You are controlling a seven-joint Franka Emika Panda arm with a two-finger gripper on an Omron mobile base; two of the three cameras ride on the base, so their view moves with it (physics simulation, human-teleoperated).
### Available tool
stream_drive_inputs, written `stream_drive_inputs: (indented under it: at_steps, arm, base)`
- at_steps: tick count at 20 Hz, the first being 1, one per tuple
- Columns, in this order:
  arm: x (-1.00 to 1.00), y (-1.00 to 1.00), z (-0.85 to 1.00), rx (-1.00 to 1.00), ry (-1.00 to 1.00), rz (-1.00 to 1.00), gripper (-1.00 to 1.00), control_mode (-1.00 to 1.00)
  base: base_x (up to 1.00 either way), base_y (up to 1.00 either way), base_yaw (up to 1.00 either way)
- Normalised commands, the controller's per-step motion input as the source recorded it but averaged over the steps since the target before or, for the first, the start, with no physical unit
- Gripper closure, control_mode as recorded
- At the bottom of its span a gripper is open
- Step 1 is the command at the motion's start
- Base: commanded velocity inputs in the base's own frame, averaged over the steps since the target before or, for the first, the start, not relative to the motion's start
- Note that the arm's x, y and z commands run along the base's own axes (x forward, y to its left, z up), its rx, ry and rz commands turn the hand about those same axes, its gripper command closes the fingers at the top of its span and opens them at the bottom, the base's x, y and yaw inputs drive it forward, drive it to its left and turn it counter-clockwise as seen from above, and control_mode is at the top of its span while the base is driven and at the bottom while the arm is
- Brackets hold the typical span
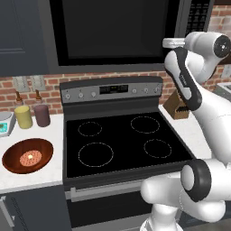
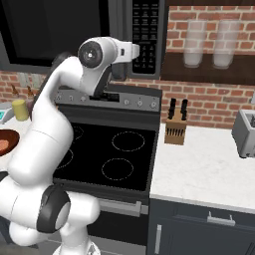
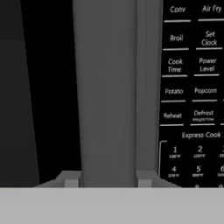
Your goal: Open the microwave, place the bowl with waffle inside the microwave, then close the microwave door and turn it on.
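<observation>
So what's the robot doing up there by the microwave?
The white arm has reached up to the microwave above the stove. Its pincer sits right at the microwave door's handle, a finger on each side of the bar, beside the button panel. The microwave door looks shut. The bowl with the waffle waits on the counter left of the stove.
</observation>
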Motion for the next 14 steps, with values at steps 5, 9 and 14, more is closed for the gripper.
stream_drive_inputs:
  at_steps: [5, 9, 14]
  arm:
    - [-0.98, 0.0, 0.0, 0.0, 0.0, 0.0, 1.0, -1.0]
    - [-1.0, 0.0, 0.0, 0.0, 0.0, 0.0, 1.0, -1.0]
    - [-1.0, 0.0, 0.0, 0.0, 0.0, 0.0, 1.0, -1.0]
  base:
    - [0.0, 0.0, 0.0]
    - [0.0, 0.0, 0.0]
    - [0.0, 0.0, 0.0]
